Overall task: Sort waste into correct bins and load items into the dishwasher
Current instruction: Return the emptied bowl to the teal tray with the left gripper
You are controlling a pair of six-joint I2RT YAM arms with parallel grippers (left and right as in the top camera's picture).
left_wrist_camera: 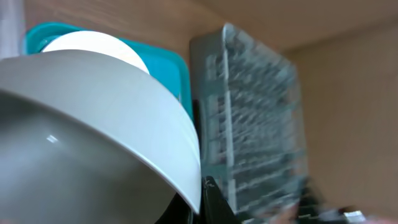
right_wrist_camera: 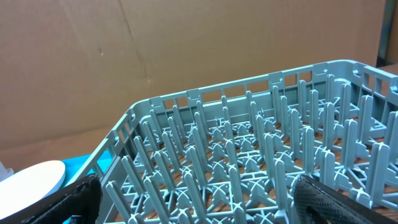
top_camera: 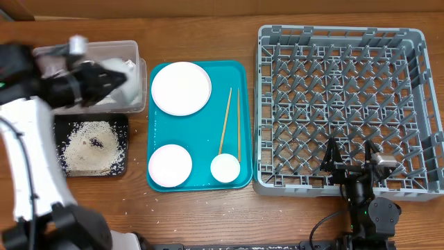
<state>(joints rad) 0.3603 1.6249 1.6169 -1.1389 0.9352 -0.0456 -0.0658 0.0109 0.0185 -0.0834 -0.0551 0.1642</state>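
Tallying, found one clear tub (top_camera: pixel 135 46), one black tray (top_camera: pixel 118 125) of rice (top_camera: pixel 90 146), one rack (top_camera: pixel 340 33), one teal tray (top_camera: pixel 201 139) with large plate (top_camera: pixel 180 87), smaller dish (top_camera: pixel 170 165), cup (top_camera: pixel 225 167), two chopsticks (top_camera: pixel 225 121). Logged teal tray edges just beside tub and rack, bare wood (top_camera: pixel 208 215) in front. Saw left gripper (top_camera: pixel 112 79) clamped on white bowl (left_wrist_camera: pixel 93 112) over tub; right gripper (top_camera: pixel 350 155) wide, holding nothing, at rack's near wall.

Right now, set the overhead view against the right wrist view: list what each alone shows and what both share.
Overhead only: black tray holding rice grains, clear tub, chopsticks, small white cup, left gripper. Right wrist only: cardboard backdrop. Both: grey dish rack, teal tray, a white plate, open right gripper.
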